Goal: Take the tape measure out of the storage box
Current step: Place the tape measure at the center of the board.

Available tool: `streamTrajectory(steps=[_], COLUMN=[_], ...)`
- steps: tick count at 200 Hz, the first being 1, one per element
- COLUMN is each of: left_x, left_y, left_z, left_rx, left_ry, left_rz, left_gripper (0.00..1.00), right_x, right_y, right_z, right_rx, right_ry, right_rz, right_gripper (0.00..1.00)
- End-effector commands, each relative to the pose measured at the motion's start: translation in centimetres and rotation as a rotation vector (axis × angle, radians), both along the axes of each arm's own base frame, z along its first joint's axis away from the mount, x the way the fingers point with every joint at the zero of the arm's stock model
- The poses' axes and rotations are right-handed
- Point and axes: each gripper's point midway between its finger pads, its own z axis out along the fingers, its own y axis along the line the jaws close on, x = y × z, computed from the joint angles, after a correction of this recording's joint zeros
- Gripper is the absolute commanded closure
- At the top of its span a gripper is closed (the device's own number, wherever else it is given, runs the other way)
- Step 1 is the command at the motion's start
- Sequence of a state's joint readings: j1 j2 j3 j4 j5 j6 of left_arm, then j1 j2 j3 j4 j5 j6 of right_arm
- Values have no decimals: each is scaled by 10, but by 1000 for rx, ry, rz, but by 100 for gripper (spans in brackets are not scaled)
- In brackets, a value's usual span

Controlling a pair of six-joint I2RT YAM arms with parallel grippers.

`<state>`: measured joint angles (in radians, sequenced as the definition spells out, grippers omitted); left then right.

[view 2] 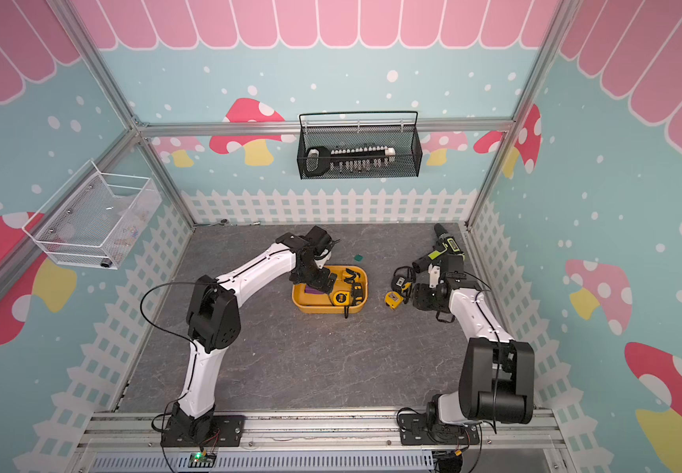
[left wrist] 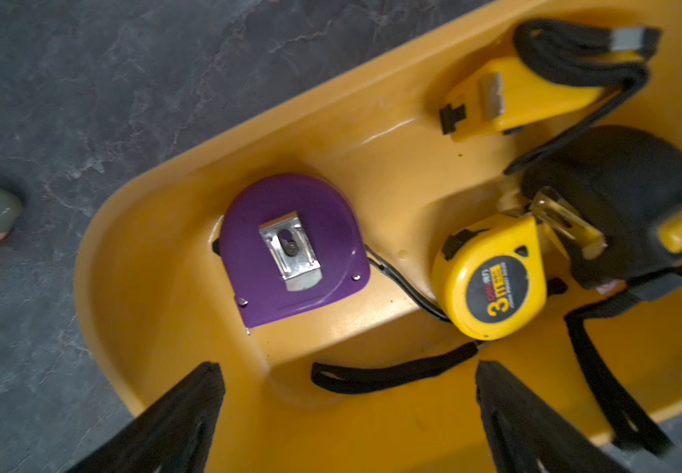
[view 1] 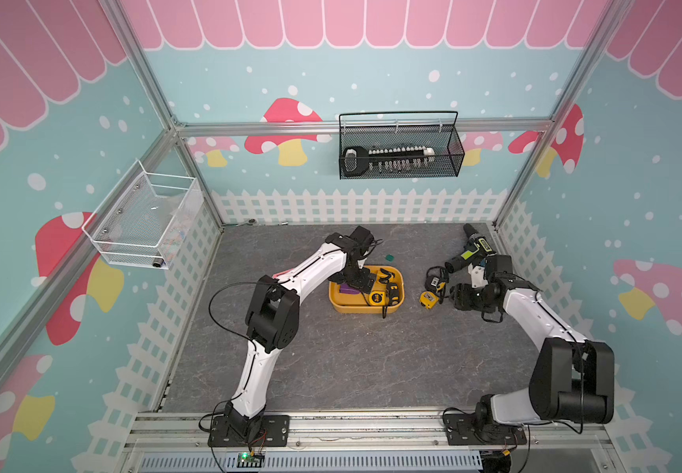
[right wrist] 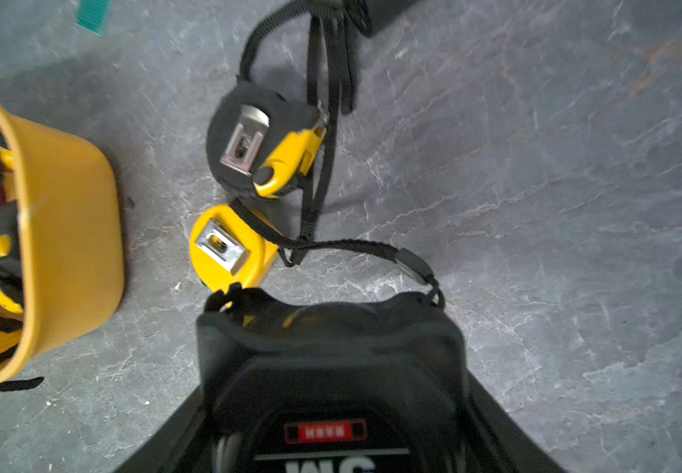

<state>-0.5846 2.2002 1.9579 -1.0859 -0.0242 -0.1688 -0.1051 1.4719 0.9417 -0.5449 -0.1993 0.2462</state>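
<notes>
Tape measure (left wrist: 290, 254) in storage box (left wrist: 372, 176) under spread left end effector (left wrist: 347, 368); right (right wrist: 333, 393) grips another (right wrist: 331, 336).

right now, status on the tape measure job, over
Left gripper open over storage box. Right gripper shut on black tape measure, clear of the box. Purple tape measure and three others inside, loose straps between them.

Tape measures (left wrist: 491, 282) in storage box (left wrist: 147, 229), drill (view 1: 470, 250) right
</notes>
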Motion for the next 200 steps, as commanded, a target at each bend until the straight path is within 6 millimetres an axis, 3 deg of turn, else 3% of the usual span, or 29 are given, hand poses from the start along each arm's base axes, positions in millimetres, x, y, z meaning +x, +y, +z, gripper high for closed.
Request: streamTrajectory(steps=[1, 59, 77, 90, 114, 161, 200], left_x=[15, 26, 29, 30, 35, 35, 31], left_y=[10, 4, 3, 3, 3, 3, 1], left_z=[-3, -28, -34, -37, -43, -59, -69], left_rx=[72, 92, 102, 109, 119, 131, 123], left_ry=[-42, -12, -6, -7, -11, 14, 45], left_rz=[20, 37, 43, 48, 53, 47, 39], left_gripper=[1, 1, 1, 1, 1, 1, 10], right_x=[-5, 0, -1, -2, 2, 12, 16], right_y=[4, 3, 3, 4, 1, 3, 13], right_z=[-18, -46, -53, -54, -39, 2, 20], right_rx=[26, 34, 37, 33, 12, -2, 21], right_ry=[76, 148, 168, 169, 112, -22, -98], right_rz=[18, 11, 15, 19, 23, 50, 94], right_gripper=[52, 48, 44, 35, 23, 10, 6])
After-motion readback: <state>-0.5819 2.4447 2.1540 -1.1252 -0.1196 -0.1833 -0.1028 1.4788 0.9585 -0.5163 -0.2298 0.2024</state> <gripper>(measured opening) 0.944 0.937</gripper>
